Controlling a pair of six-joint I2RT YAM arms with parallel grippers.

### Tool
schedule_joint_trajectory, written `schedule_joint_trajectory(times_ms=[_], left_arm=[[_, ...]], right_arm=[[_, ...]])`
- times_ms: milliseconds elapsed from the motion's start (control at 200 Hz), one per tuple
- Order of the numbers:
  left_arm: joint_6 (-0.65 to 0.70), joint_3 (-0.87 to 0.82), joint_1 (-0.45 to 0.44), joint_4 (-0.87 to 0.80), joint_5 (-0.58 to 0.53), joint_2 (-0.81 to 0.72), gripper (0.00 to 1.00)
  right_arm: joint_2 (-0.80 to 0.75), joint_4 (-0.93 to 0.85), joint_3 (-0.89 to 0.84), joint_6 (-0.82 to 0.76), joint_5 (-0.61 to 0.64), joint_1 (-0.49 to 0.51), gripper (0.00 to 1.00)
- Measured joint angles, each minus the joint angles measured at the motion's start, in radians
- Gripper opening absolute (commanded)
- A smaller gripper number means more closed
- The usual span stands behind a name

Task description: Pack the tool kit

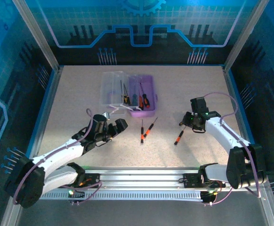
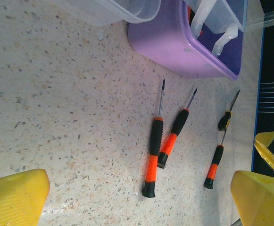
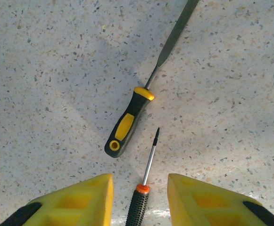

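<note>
Nearest, along the front edge: a ribbed aluminium rail (image 1: 141, 181) carrying both arm bases (image 1: 85, 180). Beyond it, a speckled beige surface (image 1: 70, 94), bordered by blue trim (image 1: 46, 103) and slanting grey metal posts (image 1: 35, 33).

Over the left-middle of that surface, the left gripper (image 2: 139, 181), held low, yellow fingers (image 2: 14, 197) spread wide and gripping nothing. Just ahead of it, two orange-and-black screwdrivers (image 2: 158, 146) lying close together, tips aimed toward the purple case (image 2: 174, 52).

Over the right-middle, the right gripper (image 3: 140, 188), also low, its yellow fingers (image 3: 80, 202) partly apart and straddling the black handle of a third, orange-collared screwdriver (image 3: 137, 209), a gap on either side, nothing clamped. Just past that tool's tip, a yellow-and-black-handled file (image 3: 127, 125) lying flat at a slant, apart from it.

Farther back, at centre: the tool kit (image 1: 150, 108), purple case open on the surface, clear lid (image 1: 112, 87) folded out to the left. Inside the case, several packed screwdrivers (image 1: 136, 98), orange and yellow handles showing.

Behind everything: dark walls (image 1: 174, 52) traced with glowing blue circuit lines (image 1: 140, 45), part of a gear emblem (image 1: 141, 4) at top centre, blue-tinted grid panels (image 1: 4, 70) on both sides.
</note>
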Motion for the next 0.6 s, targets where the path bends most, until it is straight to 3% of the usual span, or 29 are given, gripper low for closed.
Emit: schedule_joint_trajectory(times_ms=[275, 600], left_arm=[[-0.025, 0.046, -0.037, 0.072, 0.029, 0.142, 0.99], [-0.025, 0.114, -0.050, 0.100, 0.077, 0.222, 0.99]], right_arm=[[0.051, 0.003, -0.005, 0.023, 0.014, 0.000, 0.43], [0.123, 0.020, -0.004, 0.034, -0.003, -0.001, 0.38]])
